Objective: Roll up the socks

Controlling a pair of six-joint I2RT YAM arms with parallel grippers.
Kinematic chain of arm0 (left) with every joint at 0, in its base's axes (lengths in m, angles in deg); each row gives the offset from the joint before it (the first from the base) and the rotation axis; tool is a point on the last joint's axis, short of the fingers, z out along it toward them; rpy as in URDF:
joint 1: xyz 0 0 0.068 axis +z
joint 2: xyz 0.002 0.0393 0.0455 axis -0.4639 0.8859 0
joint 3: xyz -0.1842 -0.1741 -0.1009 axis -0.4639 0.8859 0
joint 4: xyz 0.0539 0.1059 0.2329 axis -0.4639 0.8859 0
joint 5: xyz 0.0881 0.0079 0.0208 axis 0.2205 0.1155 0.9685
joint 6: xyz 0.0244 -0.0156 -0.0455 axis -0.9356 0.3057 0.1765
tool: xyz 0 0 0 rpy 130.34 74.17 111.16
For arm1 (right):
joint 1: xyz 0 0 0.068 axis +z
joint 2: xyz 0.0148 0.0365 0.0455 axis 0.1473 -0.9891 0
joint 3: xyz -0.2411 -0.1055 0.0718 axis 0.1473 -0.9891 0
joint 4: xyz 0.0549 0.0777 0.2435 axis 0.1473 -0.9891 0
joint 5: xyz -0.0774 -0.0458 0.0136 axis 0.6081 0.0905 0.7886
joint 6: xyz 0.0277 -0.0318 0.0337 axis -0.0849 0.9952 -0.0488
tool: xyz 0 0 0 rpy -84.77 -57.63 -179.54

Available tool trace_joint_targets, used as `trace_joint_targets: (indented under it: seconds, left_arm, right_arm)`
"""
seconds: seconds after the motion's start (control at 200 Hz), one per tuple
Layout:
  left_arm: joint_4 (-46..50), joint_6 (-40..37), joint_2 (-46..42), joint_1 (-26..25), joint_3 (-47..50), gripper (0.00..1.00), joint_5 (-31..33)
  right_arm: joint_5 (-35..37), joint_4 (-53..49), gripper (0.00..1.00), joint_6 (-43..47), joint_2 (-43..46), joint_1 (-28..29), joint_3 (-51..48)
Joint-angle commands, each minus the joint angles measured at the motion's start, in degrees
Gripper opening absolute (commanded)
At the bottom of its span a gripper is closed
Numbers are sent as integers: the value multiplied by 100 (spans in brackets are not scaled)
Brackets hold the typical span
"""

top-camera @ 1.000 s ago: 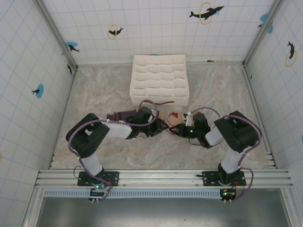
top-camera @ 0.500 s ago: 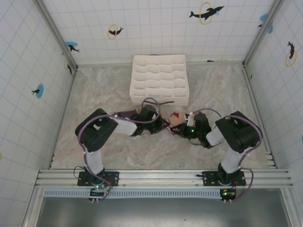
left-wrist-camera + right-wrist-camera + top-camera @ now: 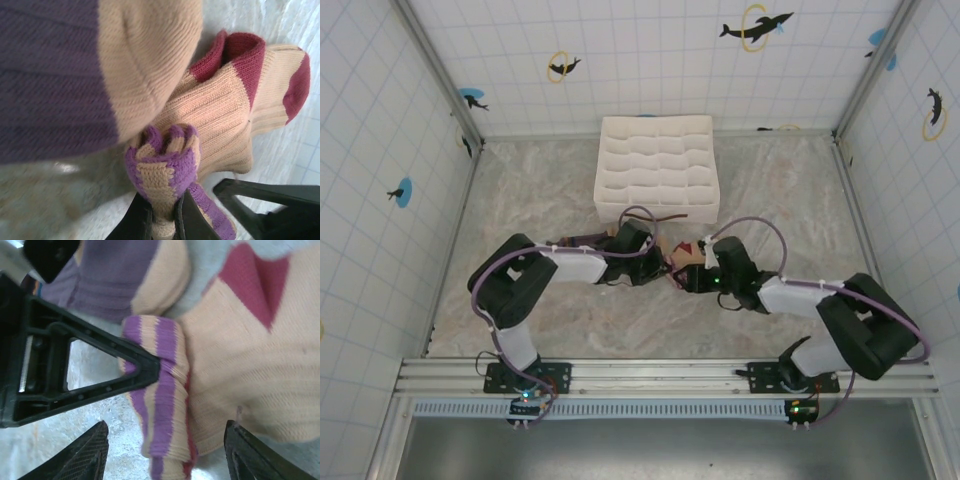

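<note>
The socks (image 3: 682, 250) lie mid-worktop (image 3: 520, 190), just near of the white organiser box (image 3: 657, 165), with the purple sock (image 3: 50, 75) beside the beige sock (image 3: 225, 115). My left claw (image 3: 164, 216) is clamped on the striped cuff (image 3: 162, 160). My right claw (image 3: 167, 452) stands spread either side of that cuff, holding nothing. I judge the roll needs a firm left pinch while the right tucks the fabric tight and even; a loose turn could unravel.

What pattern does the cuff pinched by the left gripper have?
The cuff has purple and tan stripes, clearest in the left wrist view.
</note>
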State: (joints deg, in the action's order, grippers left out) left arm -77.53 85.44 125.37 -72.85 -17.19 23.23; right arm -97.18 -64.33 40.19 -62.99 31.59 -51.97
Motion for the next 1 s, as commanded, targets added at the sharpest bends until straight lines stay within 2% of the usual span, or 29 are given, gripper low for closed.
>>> trace_joint_targets:
  seconds: [0.0, 0.13, 0.37, 0.51, 0.651, 0.816, 0.861, 0.996]
  left_arm:
    - [813, -216, -260, 55, 180, 0, -56]
    - [869, -208, -413, 68, 300, 0, -116]
    - [895, -178, -557, 72, 481, 0, -197]
    - [895, -173, -577, 70, 503, 0, -228]
    - [895, -173, -586, 70, 527, 0, -240]
    - [869, -178, -628, 70, 581, 0, -240]
    - [852, -174, -638, 71, 599, 0, -236]
    - [701, -139, -690, 71, 682, 2, -247]
  right_arm:
    - [1673, -913, 63, 1216, 315, 670, 269]
    - [2752, -719, 63, 1990, 321, 1516, 270]
    - [4159, 215, 62, 3046, -200, 2682, 136]
    - [4750, 623, 62, 3397, -717, 2993, 203]
    - [4949, 897, 59, 3521, -1117, 3045, 247]
    - [5050, 1103, 47, 3482, -1334, 3044, 157]
    - [5033, 1152, 39, 3443, -1350, 3044, 113]
    - [4705, 1278, 6, 3186, -1328, 2892, -90]
